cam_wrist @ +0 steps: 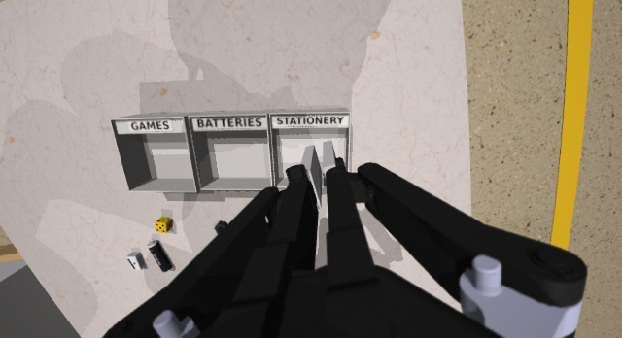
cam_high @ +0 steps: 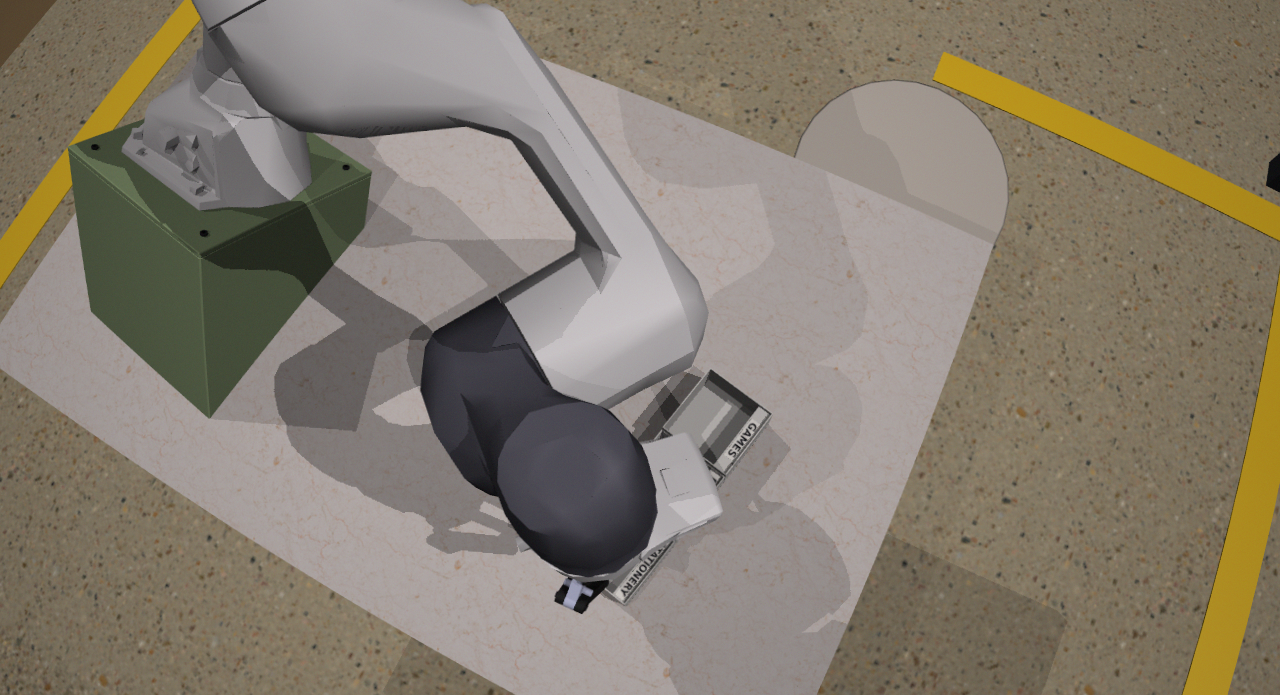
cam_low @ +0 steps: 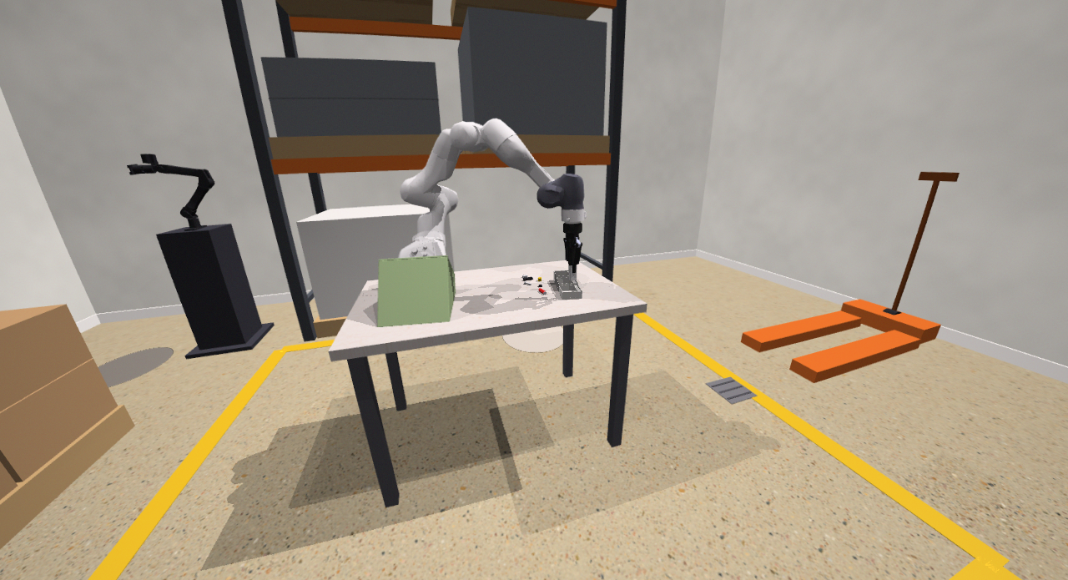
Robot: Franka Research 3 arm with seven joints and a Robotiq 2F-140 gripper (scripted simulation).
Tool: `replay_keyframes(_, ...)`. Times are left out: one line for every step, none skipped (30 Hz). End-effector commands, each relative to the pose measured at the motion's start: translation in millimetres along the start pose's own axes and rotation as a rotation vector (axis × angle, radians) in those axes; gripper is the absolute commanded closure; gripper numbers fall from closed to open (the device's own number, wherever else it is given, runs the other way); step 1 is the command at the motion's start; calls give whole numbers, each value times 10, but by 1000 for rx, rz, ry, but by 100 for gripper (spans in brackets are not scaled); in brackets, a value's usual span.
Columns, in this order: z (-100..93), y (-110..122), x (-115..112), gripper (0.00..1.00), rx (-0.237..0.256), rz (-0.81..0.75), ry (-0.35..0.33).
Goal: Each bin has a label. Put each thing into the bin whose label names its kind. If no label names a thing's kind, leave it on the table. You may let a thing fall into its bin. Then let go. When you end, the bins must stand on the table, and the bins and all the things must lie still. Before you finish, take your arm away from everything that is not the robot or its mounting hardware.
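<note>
My gripper (cam_wrist: 322,157) (cam_low: 572,273) points down over the STATIONERY bin (cam_wrist: 310,120) (cam_high: 640,573). Its fingers are almost together and nothing shows between them. The bin's front part is hidden by them. The BATTERIES bin (cam_wrist: 229,122) stands in the middle and the GAMES bin (cam_wrist: 151,126) (cam_high: 747,440) at the left in the wrist view; no thing shows in either. A yellow die (cam_wrist: 163,224) (cam_low: 539,279), a black battery (cam_wrist: 159,255) and a small white block with a dark mark (cam_wrist: 136,261) lie on the table. A dark thing (cam_wrist: 221,226) is partly hidden by a finger. A red thing (cam_low: 541,290) lies near the bins.
The three bins stand side by side in a row on the table (cam_wrist: 408,85) (cam_low: 485,330). The arm's green base block (cam_high: 143,306) (cam_low: 414,293) stands at the table's other end. The arm hides part of the bins in the top view.
</note>
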State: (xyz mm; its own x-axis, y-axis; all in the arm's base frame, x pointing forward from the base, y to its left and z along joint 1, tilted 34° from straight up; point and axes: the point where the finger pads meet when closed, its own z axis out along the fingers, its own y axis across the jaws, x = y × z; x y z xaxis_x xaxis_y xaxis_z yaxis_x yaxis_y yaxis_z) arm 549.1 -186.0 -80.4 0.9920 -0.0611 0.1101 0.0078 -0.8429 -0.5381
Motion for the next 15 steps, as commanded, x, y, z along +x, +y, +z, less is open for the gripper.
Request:
replay_keyframes(-22,-42,-36,95,13,-3,-11)
replay_keyframes(-22,-42,-36,95,13,-3,-11)
replay_keyframes(-22,-42,-36,95,13,-3,-11)
replay_keyframes(-22,-42,-36,95,13,-3,-11)
replay_keyframes(-22,-42,-36,95,13,-3,-11)
replay_keyframes(-22,-42,-36,95,13,-3,-11)
replay_keyframes(-22,-42,-36,95,13,-3,-11)
replay_keyframes(-22,-42,-36,95,13,-3,-11)
replay_keyframes(-22,-42,-36,95,13,-3,-11)
replay_keyframes(-22,-42,-36,95,13,-3,-11)
replay_keyframes(-22,-42,-36,95,13,-3,-11)
replay_keyframes(-22,-42,-36,95,13,-3,-11)
replay_keyframes(-22,-42,-36,95,13,-3,-11)
replay_keyframes(-23,-91,-24,95,13,-3,-11)
replay_keyframes(-23,-139,-12,95,13,-3,-11)
